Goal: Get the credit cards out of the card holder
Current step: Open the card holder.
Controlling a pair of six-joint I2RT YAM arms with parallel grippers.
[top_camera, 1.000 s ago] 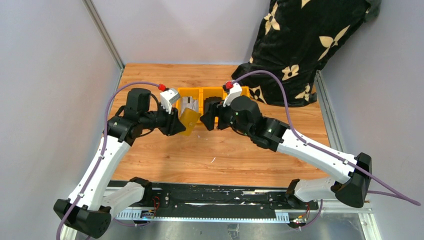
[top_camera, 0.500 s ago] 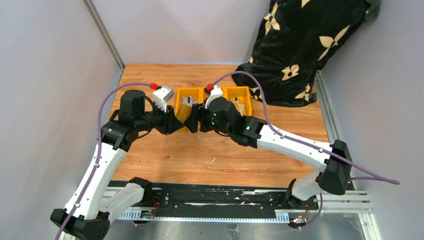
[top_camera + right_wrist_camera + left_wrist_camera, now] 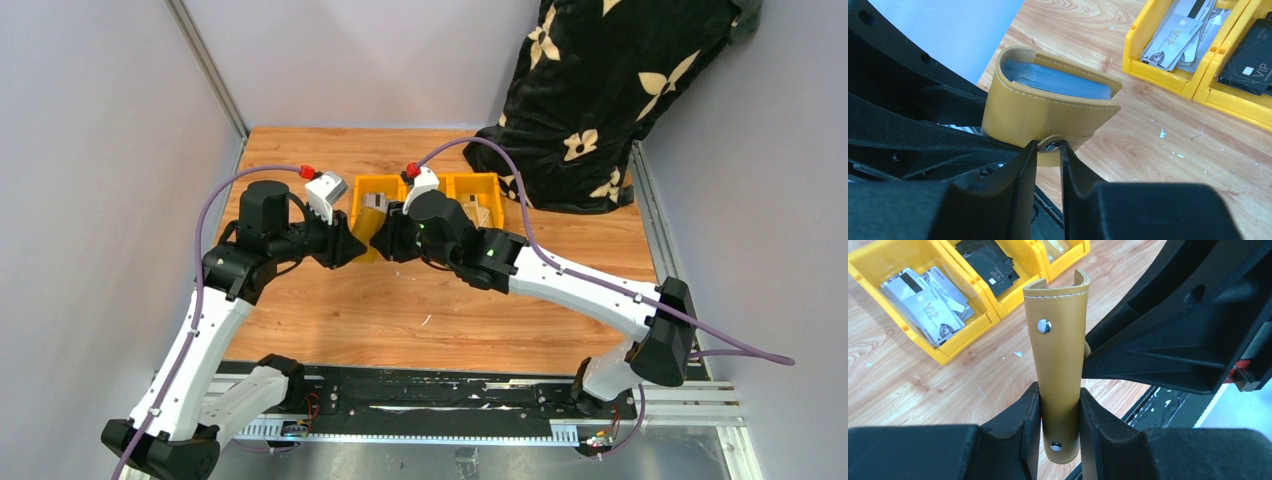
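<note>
Okay, early stage: my left claw point(image 3: 1059, 400) clamps the card holder point(image 3: 1033, 115) mid-air, centre frame over the counter point(image 3: 400, 310); right claw point(image 3: 1048, 150) pinches its snap tab point(image 3: 1075, 140); credit cards point(image 3: 1058, 80) sit stacked inside, unpulled

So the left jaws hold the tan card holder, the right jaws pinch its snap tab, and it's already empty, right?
Not empty: the right wrist view shows credit cards packed inside the card holder. Left jaws hold it, right jaws pinch its snap tab.
</note>
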